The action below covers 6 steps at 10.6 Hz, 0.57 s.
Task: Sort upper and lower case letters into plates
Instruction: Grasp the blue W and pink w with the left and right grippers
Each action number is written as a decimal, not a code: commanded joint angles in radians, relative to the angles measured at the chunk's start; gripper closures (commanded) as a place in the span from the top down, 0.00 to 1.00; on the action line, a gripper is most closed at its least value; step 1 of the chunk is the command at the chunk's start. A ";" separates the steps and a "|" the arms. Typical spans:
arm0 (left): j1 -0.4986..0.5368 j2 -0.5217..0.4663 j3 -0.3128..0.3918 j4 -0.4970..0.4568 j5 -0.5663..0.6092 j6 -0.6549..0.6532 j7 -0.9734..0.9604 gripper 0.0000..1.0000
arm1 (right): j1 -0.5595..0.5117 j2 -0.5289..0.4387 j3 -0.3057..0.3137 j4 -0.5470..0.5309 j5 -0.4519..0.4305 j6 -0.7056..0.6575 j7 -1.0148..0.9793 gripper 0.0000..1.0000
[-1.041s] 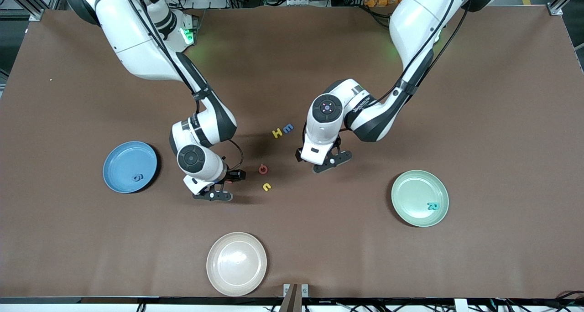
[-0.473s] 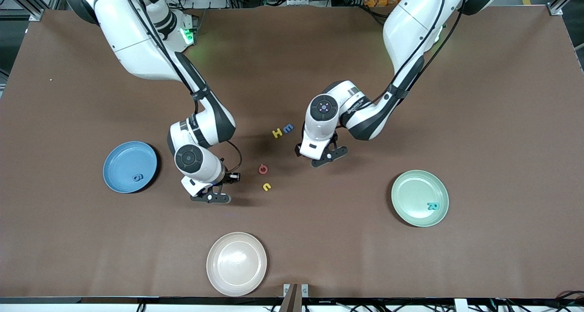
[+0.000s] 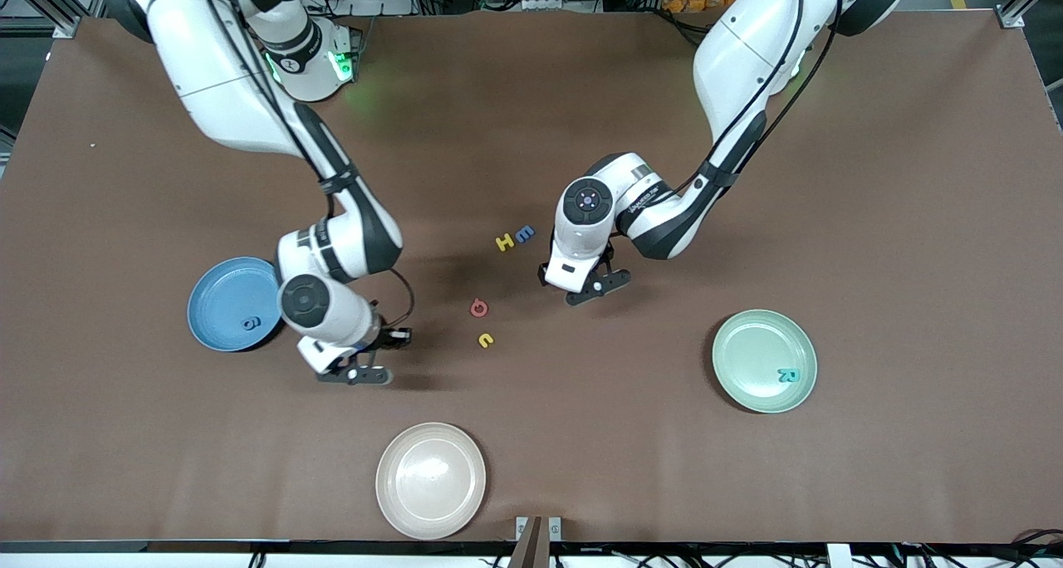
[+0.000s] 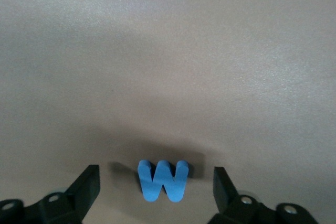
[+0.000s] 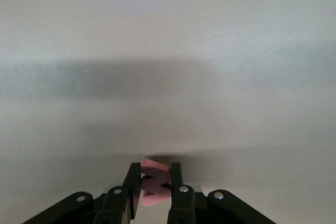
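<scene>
Letters are lying partly sorted: a dark one is sitting in the blue plate [image 3: 217, 290] and a teal R [image 3: 786, 375] in the mint green plate [image 3: 747, 344], while a yellow H [image 3: 503, 242], a blue letter [image 3: 525, 234] touching it, a red letter [image 3: 479, 307] and a small yellow letter [image 3: 485, 340] are waiting mid-table. The right gripper [image 5: 156, 184], beside the blue plate on the side toward the loose letters, is pinching a pink letter [image 5: 154, 188] between its fingers, apparently lifted off the table. The left gripper [image 4: 156, 187] is holding its fingers spread around a blue W [image 4: 162, 180] lying flat on the table, not touching it. Judging by this, one pick is done and another is about to begin. Next, the right arm should be carrying its letter over a plate and releasing it; which plate depends on its case, which cannot be read here. The left fingers need to be lowering and closing squarely on the W, which looks bound for the mint green plate with the R. A cream plate [image 3: 431, 479] nearest the front camera is taking no part.
</scene>
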 commanded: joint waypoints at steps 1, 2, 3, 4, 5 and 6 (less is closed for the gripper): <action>-0.010 0.016 0.006 0.006 0.041 0.028 -0.052 0.81 | -0.085 -0.056 0.012 -0.021 0.000 -0.031 -0.087 0.00; -0.010 0.019 0.006 0.006 0.048 0.036 -0.052 0.73 | -0.118 -0.079 0.012 -0.039 0.000 -0.035 -0.118 0.00; -0.010 0.023 0.006 0.006 0.049 0.039 -0.052 0.68 | -0.153 -0.117 0.011 -0.082 0.000 -0.035 -0.158 0.00; -0.010 0.029 0.006 0.006 0.049 0.039 -0.052 0.68 | -0.184 -0.162 0.009 -0.133 -0.002 -0.034 -0.194 0.00; -0.010 0.030 0.006 0.006 0.049 0.039 -0.052 0.68 | -0.225 -0.203 0.009 -0.174 -0.002 -0.035 -0.251 0.00; -0.010 0.030 0.006 0.006 0.049 0.039 -0.054 0.61 | -0.265 -0.231 0.008 -0.197 -0.002 -0.044 -0.320 0.00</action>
